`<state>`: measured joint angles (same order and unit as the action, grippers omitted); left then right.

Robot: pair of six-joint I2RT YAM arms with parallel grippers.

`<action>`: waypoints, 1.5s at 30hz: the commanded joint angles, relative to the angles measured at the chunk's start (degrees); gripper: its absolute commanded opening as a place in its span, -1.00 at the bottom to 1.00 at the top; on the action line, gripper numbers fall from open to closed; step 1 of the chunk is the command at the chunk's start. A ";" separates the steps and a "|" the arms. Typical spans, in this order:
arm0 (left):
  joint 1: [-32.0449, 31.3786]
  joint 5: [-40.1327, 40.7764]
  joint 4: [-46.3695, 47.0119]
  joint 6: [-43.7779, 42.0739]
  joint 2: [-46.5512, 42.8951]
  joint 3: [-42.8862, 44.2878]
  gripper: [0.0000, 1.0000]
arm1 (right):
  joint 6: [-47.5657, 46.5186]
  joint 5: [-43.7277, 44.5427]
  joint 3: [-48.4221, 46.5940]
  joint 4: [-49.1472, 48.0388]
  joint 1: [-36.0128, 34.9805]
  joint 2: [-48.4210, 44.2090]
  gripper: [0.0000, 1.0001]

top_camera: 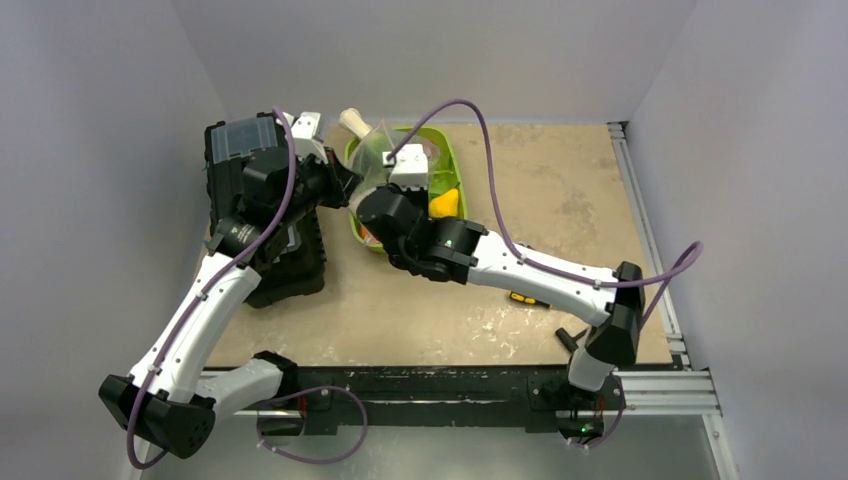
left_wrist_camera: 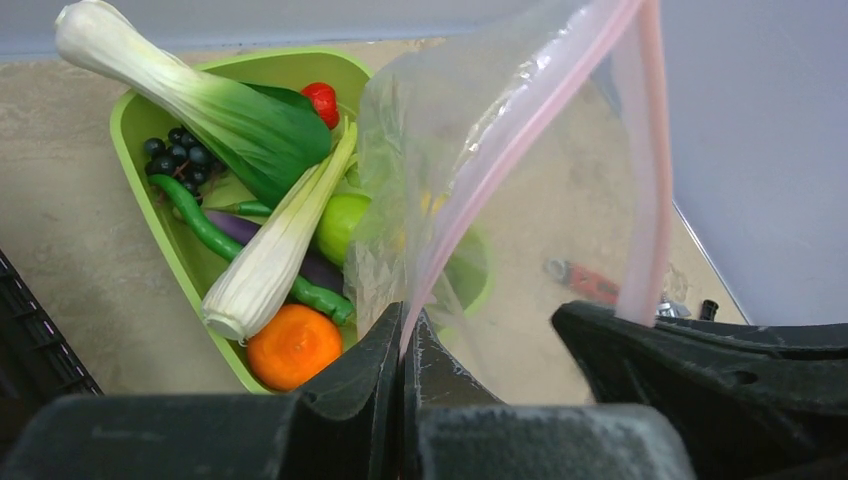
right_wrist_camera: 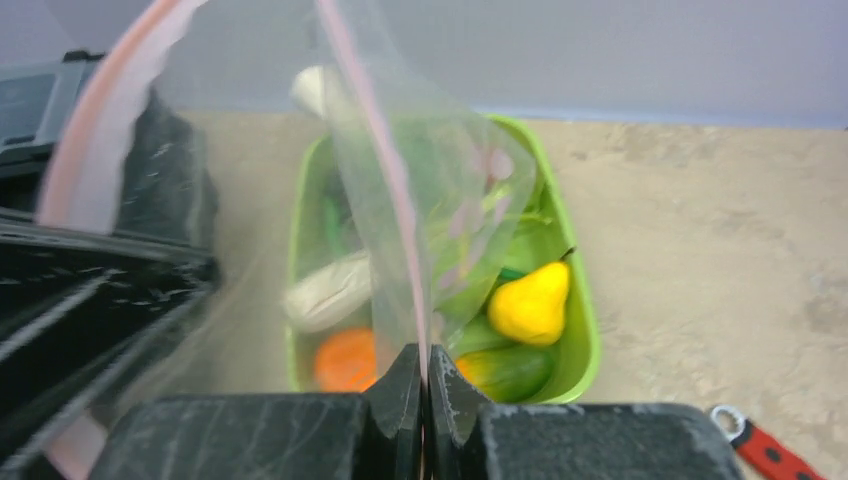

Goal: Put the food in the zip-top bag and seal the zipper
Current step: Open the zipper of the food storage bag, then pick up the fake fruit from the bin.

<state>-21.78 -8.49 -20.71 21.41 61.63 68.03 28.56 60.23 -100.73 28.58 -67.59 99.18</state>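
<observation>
Zip-top bag (left_wrist_camera: 470,150) hung clear and floppy between the two arms, above the green tray (left_wrist_camera: 130,130) at the far side of the table (top_camera: 560,200). Its pale pink zipper (left_wrist_camera: 520,130) ran in two separate strips, so the mouth stood parted. The left gripper (left_wrist_camera: 403,335) was clenched on one strip, jaws pressed together with the plastic pinched between them. The right gripper (right_wrist_camera: 422,365) was likewise closed tight on a pink strip of the bag. Food lay in the tray: an orange (left_wrist_camera: 293,345) at the near corner, touching the cut end of a white-stalked leafy vegetable (left_wrist_camera: 270,260), a bok choy (left_wrist_camera: 220,100) jutting over the far rim, dark grapes (left_wrist_camera: 180,155), a small red piece (left_wrist_camera: 322,100), and a yellow pear (right_wrist_camera: 530,300) just beside a green-and-orange mango (right_wrist_camera: 510,370). A black case (top_camera: 250,200) sat left of the tray, and a red-handled tool (right_wrist_camera: 760,450) lay on the table to its right.
</observation>
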 commanded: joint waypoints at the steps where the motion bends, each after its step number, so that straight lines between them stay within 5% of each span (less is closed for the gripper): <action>1: -0.03 1.45 0.62 -0.95 -1.19 2.72 -1.00 | -6.37 8.37 8.92 -9.28 1.08 -11.13 -1.00; 5: -0.02 -2.59 1.03 -0.97 -0.55 2.90 -1.00 | -10.21 5.34 17.51 -13.56 3.06 -18.23 -1.00; 9: -0.08 -19.01 4.20 1.97 2.89 3.62 -0.92 | -12.02 -0.39 21.09 -13.28 4.21 -22.57 -1.00; 13: -0.85 -27.76 7.25 6.42 6.10 3.81 -0.11 | -11.10 0.33 23.59 -9.87 4.80 -24.72 -1.00; 20: -2.04 -26.57 7.55 2.55 3.45 2.42 0.99 | -3.63 5.10 27.50 4.06 11.13 -31.84 -1.00; 28: -2.04 -4.79 1.03 0.29 1.58 1.86 1.00 | 2.86 16.23 27.70 19.54 15.12 -39.65 -1.00; 31: -2.03 -3.33 -2.47 -0.09 4.21 3.92 1.00 | 3.15 19.04 27.63 21.06 15.12 -40.27 -1.00; 36: -2.03 -5.68 -3.90 0.69 7.74 5.01 0.99 | -10.23 21.71 32.31 2.44 18.28 -36.56 -1.00; 39: -2.08 -7.58 -3.98 0.04 9.35 5.17 0.99 | -26.22 10.16 40.04 -22.60 27.68 -31.98 -1.00; 42: -2.17 -8.31 -4.00 -0.67 10.97 5.06 0.99 | -19.35 -10.05 37.94 -21.38 37.29 -24.07 -1.00; 45: -2.66 -8.43 -3.98 -1.59 13.00 4.84 0.99 | -22.09 -24.66 34.37 -22.70 40.95 -13.04 -1.00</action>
<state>-23.77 -15.57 -25.43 22.37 72.93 70.63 11.22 58.24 -62.89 14.66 -30.76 77.19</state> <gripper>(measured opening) 0.996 0.003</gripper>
